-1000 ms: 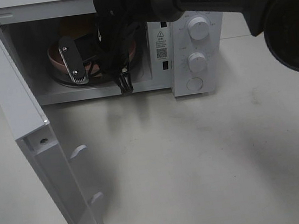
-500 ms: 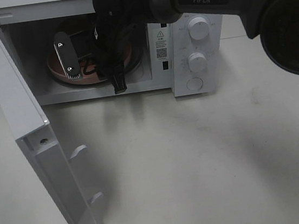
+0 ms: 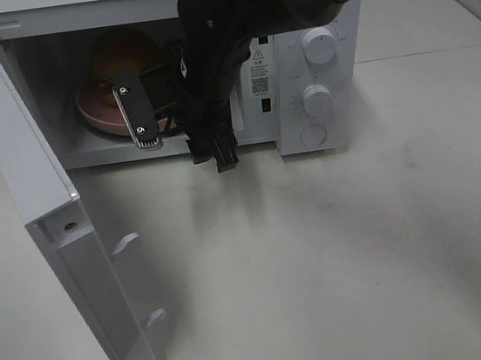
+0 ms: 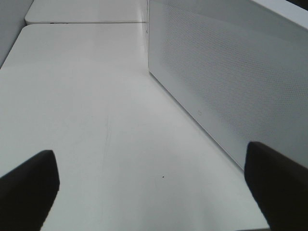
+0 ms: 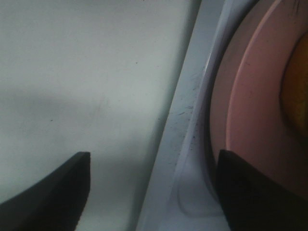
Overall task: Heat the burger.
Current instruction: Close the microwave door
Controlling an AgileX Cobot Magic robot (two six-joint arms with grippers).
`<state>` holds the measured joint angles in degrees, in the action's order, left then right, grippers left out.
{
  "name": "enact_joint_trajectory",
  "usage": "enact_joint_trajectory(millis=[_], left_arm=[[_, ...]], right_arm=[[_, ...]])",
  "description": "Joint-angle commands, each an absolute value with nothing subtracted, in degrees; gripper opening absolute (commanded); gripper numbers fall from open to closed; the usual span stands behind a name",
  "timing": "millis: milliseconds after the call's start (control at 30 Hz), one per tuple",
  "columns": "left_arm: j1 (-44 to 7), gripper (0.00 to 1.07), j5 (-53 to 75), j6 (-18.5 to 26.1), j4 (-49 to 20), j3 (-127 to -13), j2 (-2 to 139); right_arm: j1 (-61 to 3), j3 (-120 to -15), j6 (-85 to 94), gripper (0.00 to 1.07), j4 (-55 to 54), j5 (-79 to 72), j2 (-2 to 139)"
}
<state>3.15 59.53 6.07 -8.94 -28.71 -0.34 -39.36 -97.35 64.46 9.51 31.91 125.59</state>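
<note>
Our right pincer [image 3: 186, 150] is released now, jaws spread and empty, and is backing out of the microwave [image 3: 343, 123] toward five o'clock. We are leaving the burger [image 3: 124, 49] on its plate [image 3: 87, 107] inside, at ten o'clock from the pincer. Loading looks done; the door [image 3: 41, 196] at eight o'clock is awaiting closing.

The burger [image 3: 124, 50] is orange-tan, the plate [image 3: 94, 108] salmon-pink, the microwave [image 3: 339, 126] white, the table [image 3: 339, 264] off-white.

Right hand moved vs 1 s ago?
Yes. The right hand has backed out toward the open front of the microwave; its dark fingertip now hangs past the sill, over the table.
</note>
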Motion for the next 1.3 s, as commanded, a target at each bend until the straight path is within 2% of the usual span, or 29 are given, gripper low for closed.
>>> enact_joint_trajectory(millis=[33,167,733,1067,1300], left_arm=[[3.3,1.00,58.9,5.8,-9.1,-28.4,-1.6],[3.3,1.00,58.9,5.8,-9.1,-28.4,-1.6],[3.3,1.00,58.9,5.8,-9.1,-28.4,-1.6],[3.3,1.00,58.9,5.8,-9.1,-28.4,-1.6],[3.3,1.00,58.9,5.8,-9.1,-28.4,-1.6]], right_arm=[[-39.5,-94.3,64.2,0.76,8.8,31.3,123.0],[-39.5,-88.2,64.2,0.82,8.8,30.8,118.7],[-39.4,-74.7,54.5,0.80,9.0,29.9,103.6],[-39.4,-69.3,35.8,0.77,9.0,38.0,94.5],[-39.4,-66.6,16.0,0.76,9.0,45.3,86.9]])
